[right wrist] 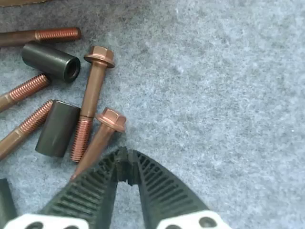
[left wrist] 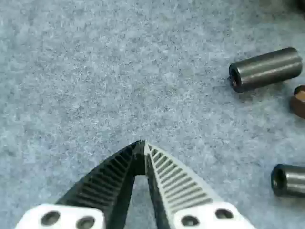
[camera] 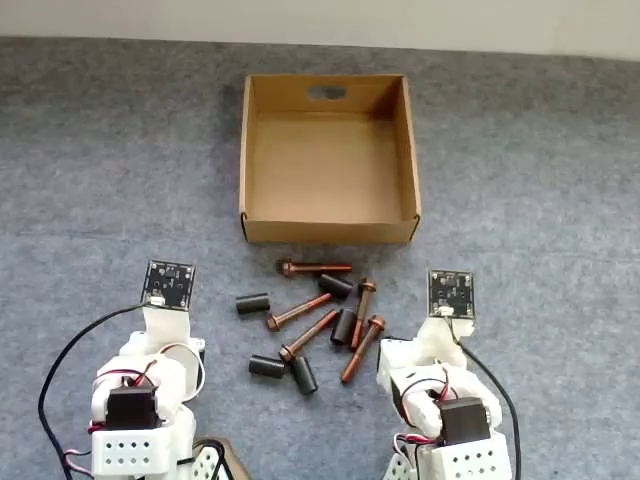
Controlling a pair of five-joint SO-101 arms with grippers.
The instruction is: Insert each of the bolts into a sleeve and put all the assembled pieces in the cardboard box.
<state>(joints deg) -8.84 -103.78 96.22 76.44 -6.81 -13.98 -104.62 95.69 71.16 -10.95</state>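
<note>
1. Starting the first pairing, both claws are pressed together and empty: the left claw (left wrist: 144, 145) over bare worktop (left wrist: 95, 71), the right claw (right wrist: 125, 157) just beside a bolt (right wrist: 102, 133).
2. Spread the right claw and pinch this bolt mid-shank.
3. Take the nearby sleeve (left wrist: 265, 69) with the left claw, bore toward the bolt.
4. Caution: the remaining bolts and sleeves crowd the centre of the high view, below the empty cardboard box (camera: 327, 230); close neighbours may get nudged.

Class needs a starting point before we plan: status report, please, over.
Left gripper and right gripper: jaws shut, empty. Five bolts, five sleeves loose on carpet, none assembled. Cardboard box holds nothing. Pieces crowded, some touching.
</note>
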